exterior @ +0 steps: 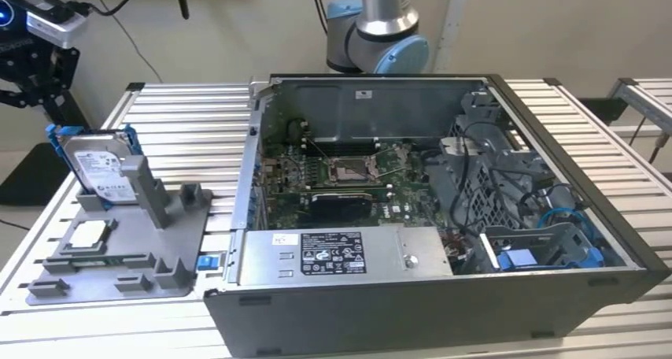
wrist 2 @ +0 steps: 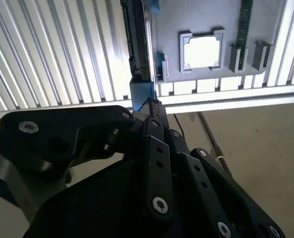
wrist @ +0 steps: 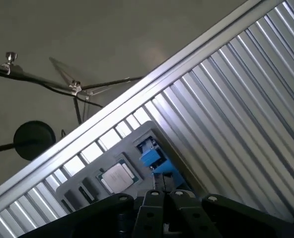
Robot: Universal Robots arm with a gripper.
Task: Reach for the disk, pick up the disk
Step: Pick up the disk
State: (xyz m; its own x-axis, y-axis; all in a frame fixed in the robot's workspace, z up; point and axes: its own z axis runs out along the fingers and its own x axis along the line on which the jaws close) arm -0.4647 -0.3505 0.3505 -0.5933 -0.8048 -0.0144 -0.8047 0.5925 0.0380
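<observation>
One disk (exterior: 97,166) stands on edge in its grey holder (exterior: 179,241); our tool (wrist 2: 149,105) hangs near, closed and empty. We judge it should square to the thin edge.

Disk (exterior: 97,168) partly behind gray fixture (exterior: 157,241)

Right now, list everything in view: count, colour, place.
flat rectangular silver-metal disk with blue rails: one, silver and blue, standing upright in the tray, at the exterior view's left
grey plastic fixture tray: one, grey, on the table beside the case
small square silver chip: one, silver, seated in the tray
open computer case: one, dark grey, mid-table
slatted aluminium table: one, silver
robot arm: one, grey and blue, behind the case
gripper: one, black, near the disk, not holding it
</observation>
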